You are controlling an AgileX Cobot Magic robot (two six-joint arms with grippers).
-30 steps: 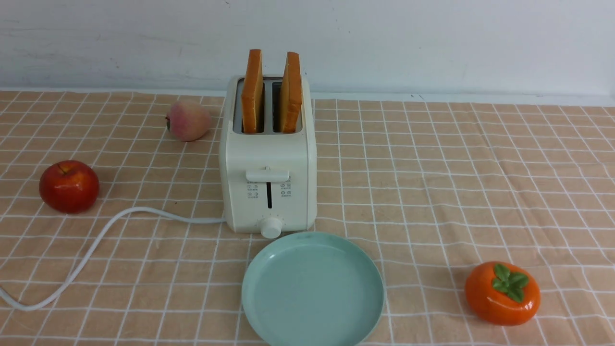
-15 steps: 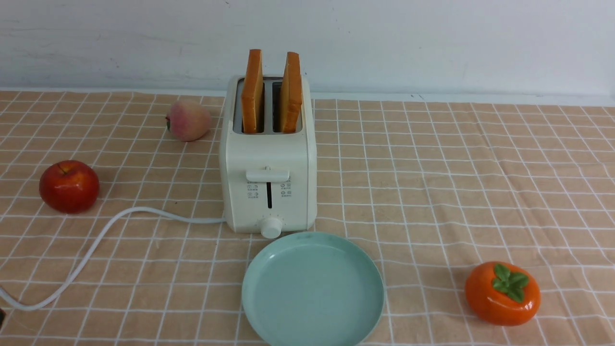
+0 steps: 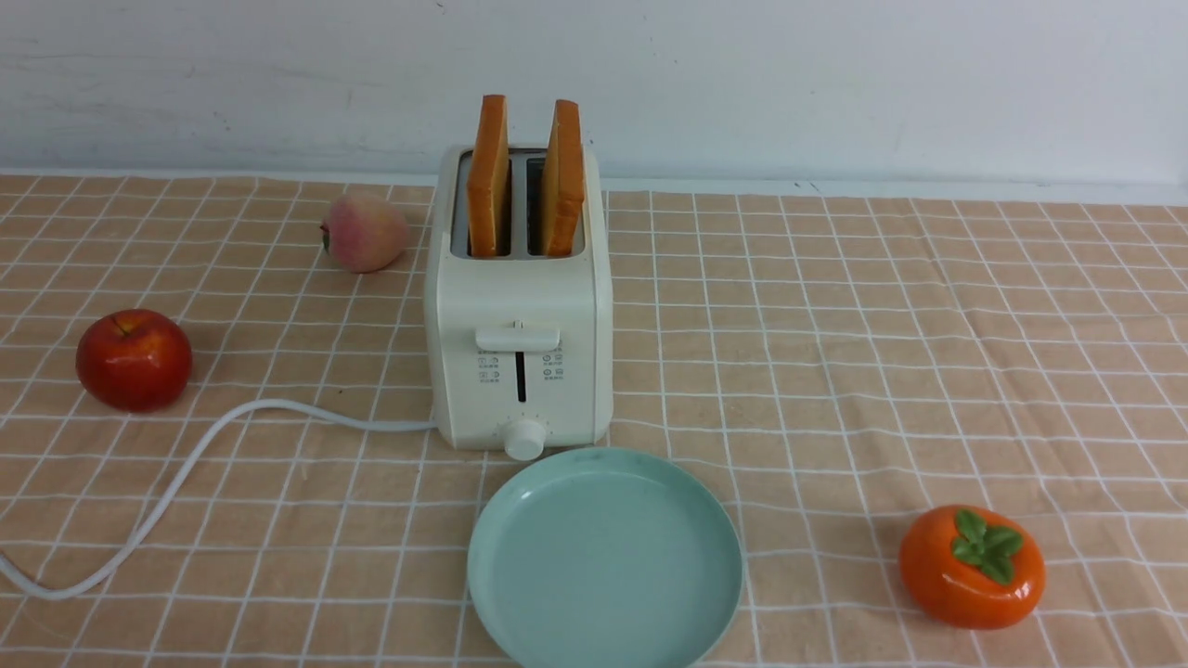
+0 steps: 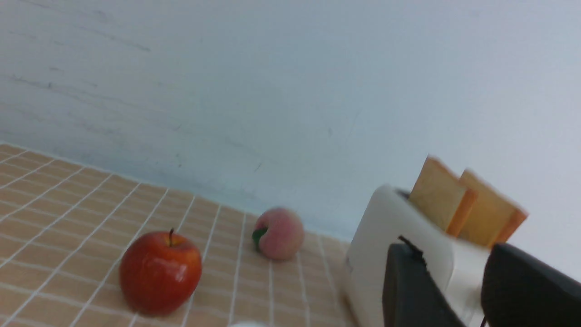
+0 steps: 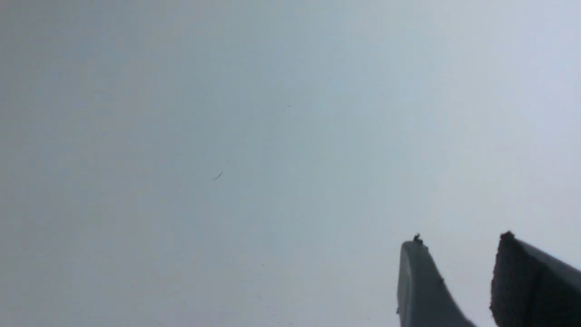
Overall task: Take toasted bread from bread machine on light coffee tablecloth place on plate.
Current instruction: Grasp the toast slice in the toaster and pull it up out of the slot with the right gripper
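- The light coffee tablecloth [image 3: 882, 353] covers the table from the near edge to the far wall. In the front view neither arm shows over it.
- The bread machine [image 3: 517, 306] stands mid-cloth, a little left of centre. Its lever faces the near side and its white cord [image 3: 186, 473] trails off to the near left.
- The plate [image 3: 603, 557] lies just on the near side of the bread machine, its far rim close to the knob. It is bare, so nothing has been delivered.
- The toasted bread is two slices, the left slice [image 3: 488, 176] and the right slice [image 3: 563, 181]. Both stand upright in their slots with their upper parts above the top, and neither is lifted.
- The left arm's jaws stand partly apart with nothing between the dark fingers [image 4: 411, 290]. They face the bread machine from its left and do not touch it.
- The right arm's jaws are likewise parted and empty, and their fingers [image 5: 417, 290] point at bare wall.
- The task looks to be at its very start: both slices remain to be gripped, drawn up and laid on the plate.
- The apple [image 3: 134, 360], peach [image 3: 364, 232] and persimmon [image 3: 970, 566] sit off to the sides.
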